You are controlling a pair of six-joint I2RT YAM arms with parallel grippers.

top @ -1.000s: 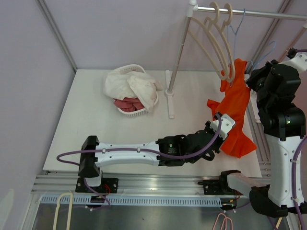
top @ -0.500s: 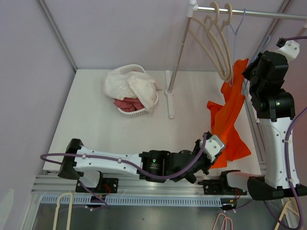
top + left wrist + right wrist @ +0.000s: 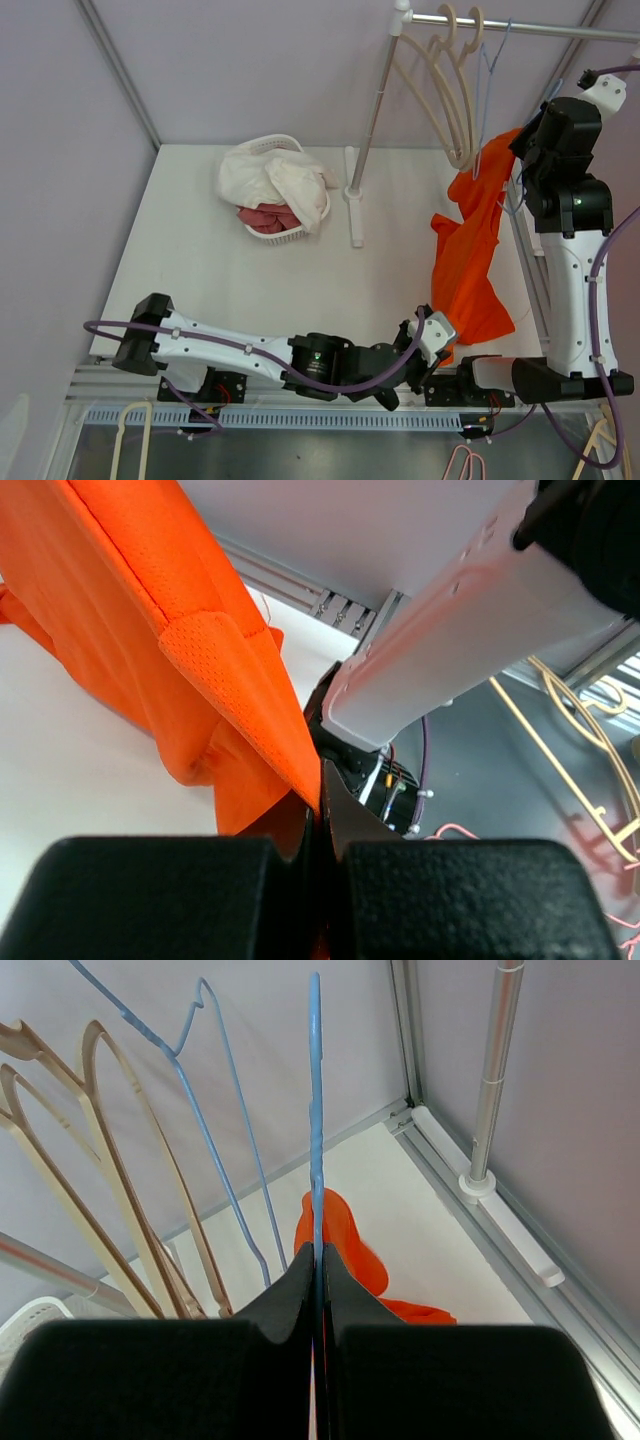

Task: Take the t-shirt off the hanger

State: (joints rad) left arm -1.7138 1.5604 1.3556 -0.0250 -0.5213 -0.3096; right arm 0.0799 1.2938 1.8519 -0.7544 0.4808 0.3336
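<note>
The orange t-shirt [image 3: 470, 250] hangs stretched from a blue wire hanger [image 3: 520, 195] at the right down to the table's near edge. My left gripper [image 3: 440, 345] is shut on the shirt's lower hem; in the left wrist view the orange cloth [image 3: 200, 670] runs into the closed gripper [image 3: 322, 810]. My right gripper [image 3: 528, 150] is shut on the blue hanger's wire, which shows in the right wrist view [image 3: 315, 1110] running up from the pinched gripper [image 3: 318, 1260], with a fold of the shirt [image 3: 345, 1235] below.
A clothes rail [image 3: 520, 27] at the top right carries beige hangers [image 3: 450, 90] and another blue wire hanger [image 3: 490, 80]. Its pole stands on a base [image 3: 353, 195]. A white basket [image 3: 275, 195] of laundry sits at the back left.
My left gripper has pulled the shirt's hem toward the near table edge. The right gripper has kept the hanger at about the same height; the shirt now hangs long and taut between them.
</note>
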